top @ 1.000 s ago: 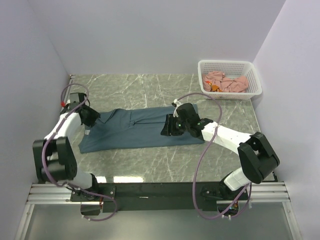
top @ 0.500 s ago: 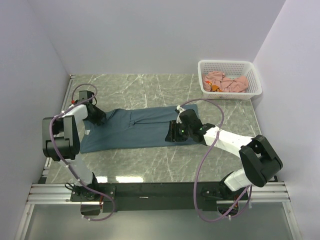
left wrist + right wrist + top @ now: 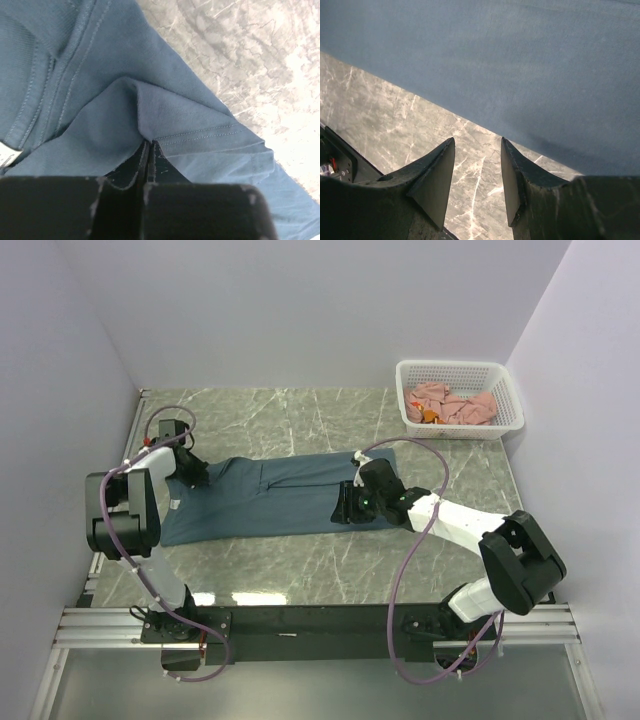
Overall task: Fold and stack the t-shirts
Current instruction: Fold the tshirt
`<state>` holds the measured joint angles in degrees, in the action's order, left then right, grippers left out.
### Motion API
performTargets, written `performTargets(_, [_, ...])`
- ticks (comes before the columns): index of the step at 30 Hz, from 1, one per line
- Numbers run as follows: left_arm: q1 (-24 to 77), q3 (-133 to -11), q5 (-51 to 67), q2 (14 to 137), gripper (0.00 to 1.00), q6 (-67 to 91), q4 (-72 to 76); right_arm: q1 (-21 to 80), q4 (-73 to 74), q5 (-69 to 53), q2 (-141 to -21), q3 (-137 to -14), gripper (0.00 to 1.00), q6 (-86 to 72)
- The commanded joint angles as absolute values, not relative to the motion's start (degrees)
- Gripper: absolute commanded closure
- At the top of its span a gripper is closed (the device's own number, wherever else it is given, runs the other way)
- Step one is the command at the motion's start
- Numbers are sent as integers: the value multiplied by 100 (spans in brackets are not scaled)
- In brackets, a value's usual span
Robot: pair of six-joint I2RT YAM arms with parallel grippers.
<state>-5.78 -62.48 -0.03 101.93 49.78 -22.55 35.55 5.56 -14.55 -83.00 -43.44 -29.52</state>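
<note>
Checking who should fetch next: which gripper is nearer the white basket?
Right. The right gripper is open at the blue shirt's right end, closer to the basket; the left gripper pinches the shirt's opposite end, far across the table.

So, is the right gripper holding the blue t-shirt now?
No, the right gripper is open over the marble table, beside the edge of the blue t-shirt, with no cloth between its fingers.

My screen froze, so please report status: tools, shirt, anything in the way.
Left tool shut on blue shirt. Right tool open at shirt's edge, empty. Pink shirts in basket. No obstacle seen.
</note>
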Motion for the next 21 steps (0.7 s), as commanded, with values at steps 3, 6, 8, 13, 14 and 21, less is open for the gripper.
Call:
performTargets(3, [-545,-6565,-272,9800,99,4685,-2540,3542,501,-1310,-8033,-4289,51,-2857])
performTargets(6, [-545,-6662,-413,9660,99,4483,-2820,3542,527,-1310,-8007,-4289,51,-2848])
performTargets(8, [-562,-6706,-545,9528,99,4264,-2935,3542,536,-1318,-7972,-4289,51,-2839])
performTargets(13, [-554,-6741,-835,9378,99,3833,-3304,3542,659,-1301,-7945,-4315,51,-2804])
performTargets(14, [-554,-6715,-878,9352,99,3728,-3322,3542,703,-1301,-7928,-4333,51,-2778])
performTargets(21, [-703,-6539,-861,9536,99,3454,-3314,3542,958,-1274,-7831,-4386,51,-2707])
